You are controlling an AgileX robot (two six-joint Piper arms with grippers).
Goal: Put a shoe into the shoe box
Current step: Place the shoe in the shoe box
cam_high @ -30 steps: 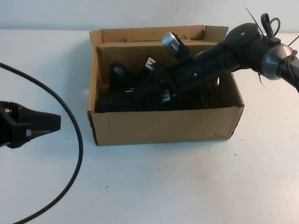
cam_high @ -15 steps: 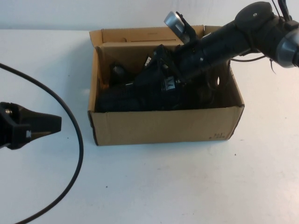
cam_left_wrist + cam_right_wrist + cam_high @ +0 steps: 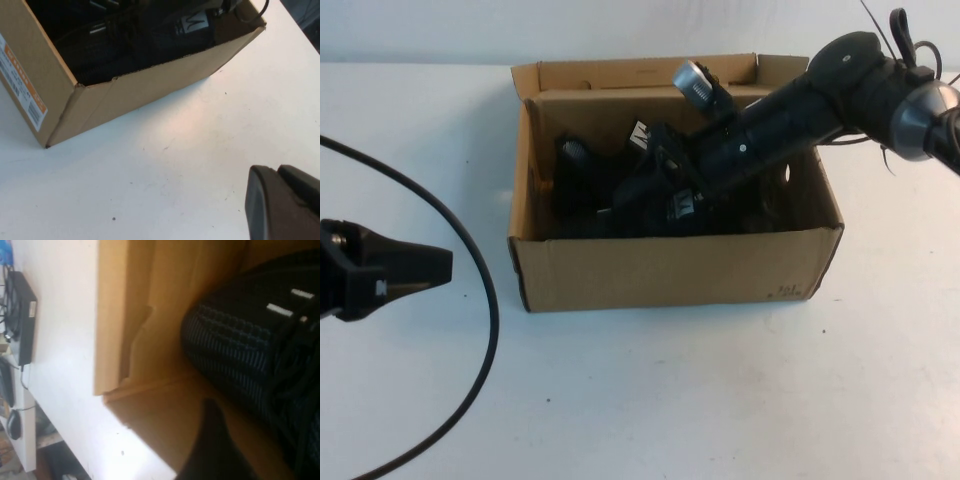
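The brown cardboard shoe box (image 3: 670, 270) stands open at the table's middle, its lid flap folded back. Black mesh sneakers (image 3: 582, 215) lie inside, and two white tongue labels show. My right arm reaches in from the right, with my right gripper (image 3: 620, 205) low inside the box among the shoes. In the right wrist view a shoe's mesh toe with small white stripes (image 3: 250, 340) lies close against the box's inner wall (image 3: 165, 315). My left gripper (image 3: 445, 265) is shut and empty over the table left of the box, also seen in the left wrist view (image 3: 272, 175).
A black cable (image 3: 485, 300) curves across the table on the left, past my left gripper. The box's left end carries an orange-and-white sticker (image 3: 22, 85). White table surface (image 3: 720, 400) lies in front of the box.
My right arm rose a little inside the box half a second ago and has come back down to about where it was. The left arm has not moved.
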